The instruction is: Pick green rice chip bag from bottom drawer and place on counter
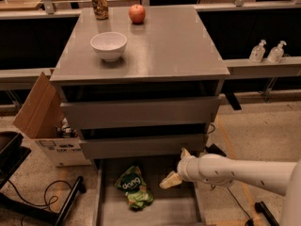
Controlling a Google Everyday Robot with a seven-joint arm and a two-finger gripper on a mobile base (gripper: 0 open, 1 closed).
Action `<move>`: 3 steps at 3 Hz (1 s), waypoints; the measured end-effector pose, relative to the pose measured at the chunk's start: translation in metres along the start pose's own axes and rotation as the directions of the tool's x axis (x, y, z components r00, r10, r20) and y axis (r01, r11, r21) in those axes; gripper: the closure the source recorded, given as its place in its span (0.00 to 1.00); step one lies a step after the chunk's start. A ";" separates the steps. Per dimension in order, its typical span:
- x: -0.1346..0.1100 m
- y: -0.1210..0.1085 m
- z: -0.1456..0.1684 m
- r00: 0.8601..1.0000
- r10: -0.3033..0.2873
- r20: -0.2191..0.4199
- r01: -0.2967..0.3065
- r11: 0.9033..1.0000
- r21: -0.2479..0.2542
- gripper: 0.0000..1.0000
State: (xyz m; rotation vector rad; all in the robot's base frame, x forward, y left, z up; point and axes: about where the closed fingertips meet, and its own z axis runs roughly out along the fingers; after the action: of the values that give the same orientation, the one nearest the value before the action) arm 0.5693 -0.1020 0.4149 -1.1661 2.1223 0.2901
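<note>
**Gripper at drawer level, bag not yet taken**

The bottom drawer (157,212) stands pulled out at the lower centre of the frame, so its floor is open to reach from above. The green rice chip bag (133,190) lies flat on that floor, toward the left side, logo up.

My arm comes in from the lower right. The gripper (174,167) hangs over the drawer's right half, just beside the bag and apart from it. Fingers are spread and hold nothing; I judge that spread is there to straddle the bag.

The counter (164,51) fills the upper centre. The bowl (108,45), apple (137,13) and can (99,4) keep to its left and back. The right front looks like the best drop spot.

Next move as I read it: shift left, drop, close. Crinkly foil may slip.
</note>
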 end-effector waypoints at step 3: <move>0.059 0.055 0.198 0.991 0.133 -0.026 -0.135 0.982 -0.134 0.00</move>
State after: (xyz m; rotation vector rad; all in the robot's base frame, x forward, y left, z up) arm 0.5951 -0.0121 0.2232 -1.1062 2.2292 0.4942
